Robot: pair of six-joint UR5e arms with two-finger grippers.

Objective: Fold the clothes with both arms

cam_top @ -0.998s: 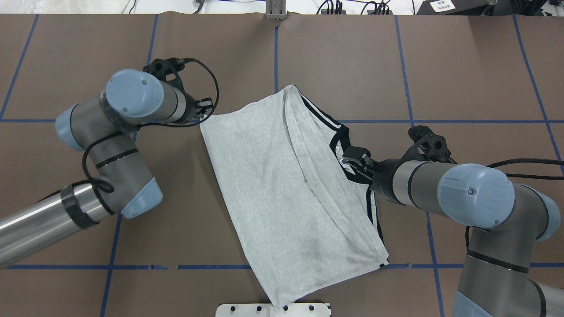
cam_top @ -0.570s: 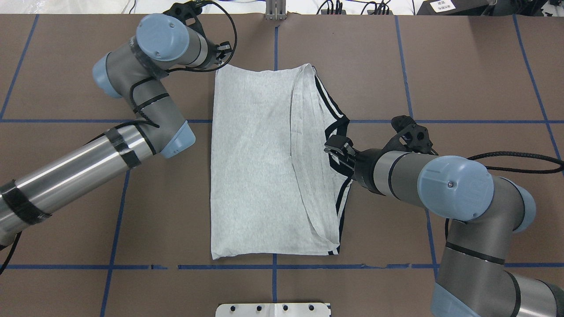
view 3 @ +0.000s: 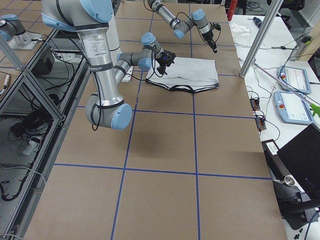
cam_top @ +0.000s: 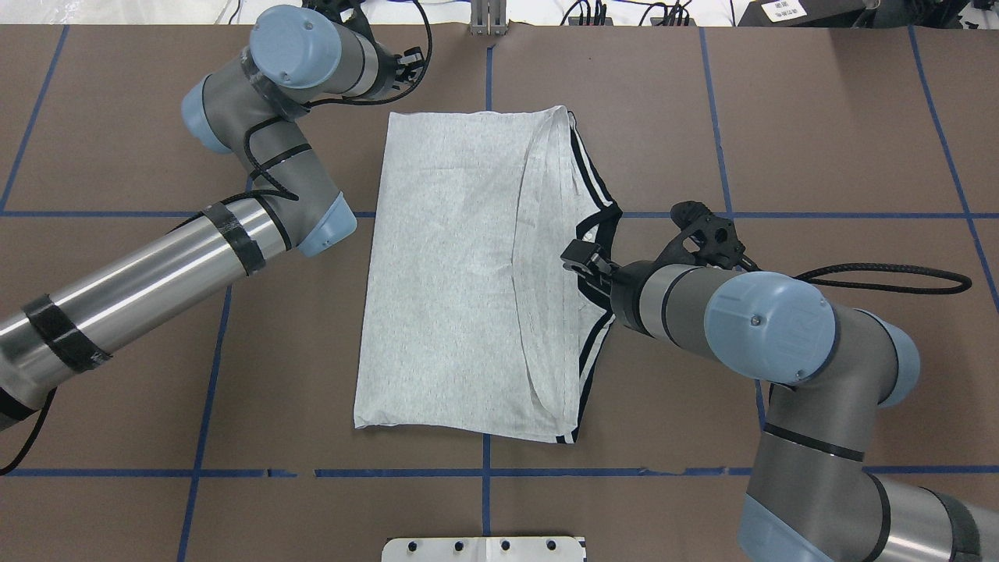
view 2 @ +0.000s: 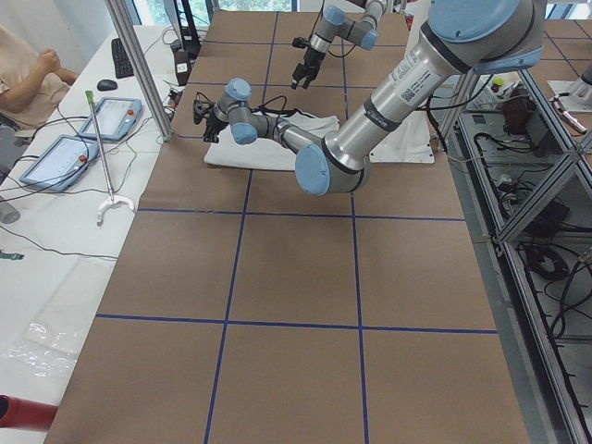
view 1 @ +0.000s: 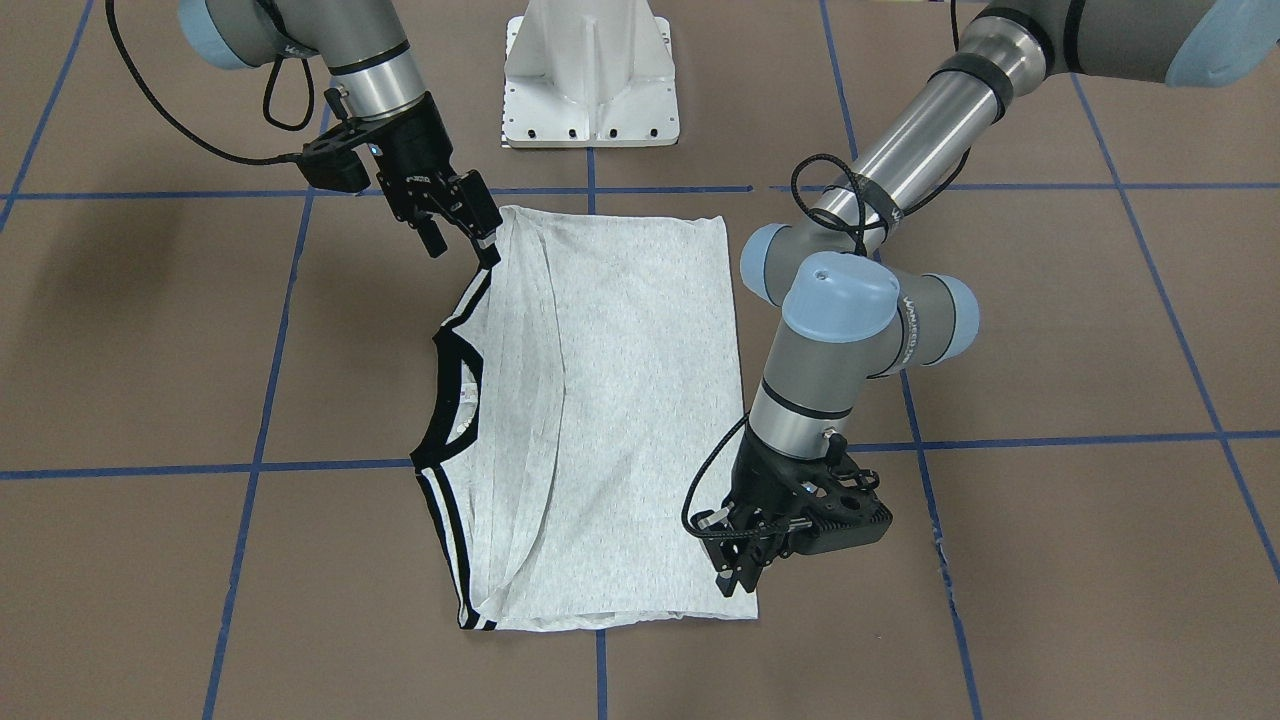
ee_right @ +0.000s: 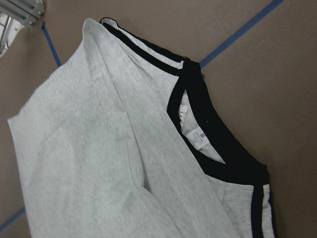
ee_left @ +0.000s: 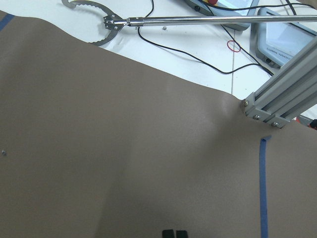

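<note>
The clothes are one grey T-shirt (cam_top: 460, 265) lying flat and folded lengthwise on the brown table, its black collar (cam_top: 597, 234) and striped trim along the right edge. My left gripper (cam_top: 415, 65) is past the shirt's far left corner. In the left wrist view its fingertips (ee_left: 169, 233) are together over bare table, with no cloth between them. My right gripper (view 1: 462, 232) hovers at the shirt's striped edge, its fingers spread and holding nothing. The right wrist view looks down on the collar (ee_right: 223, 158) and its label.
The white pedestal base (view 1: 590, 90) stands at the robot's side of the table. Blue tape lines (cam_top: 726, 215) cross the brown cover. An aluminium post (cam_top: 488, 19) stands at the far edge, with cables, a reach tool (ee_left: 198, 20) and tablets (view 2: 111, 116) beyond.
The shirt swung from a slant to square with the grid and settled flat. My left arm moved toward the far edge and is off the shirt's corner. My right gripper shifted left along the collar.
</note>
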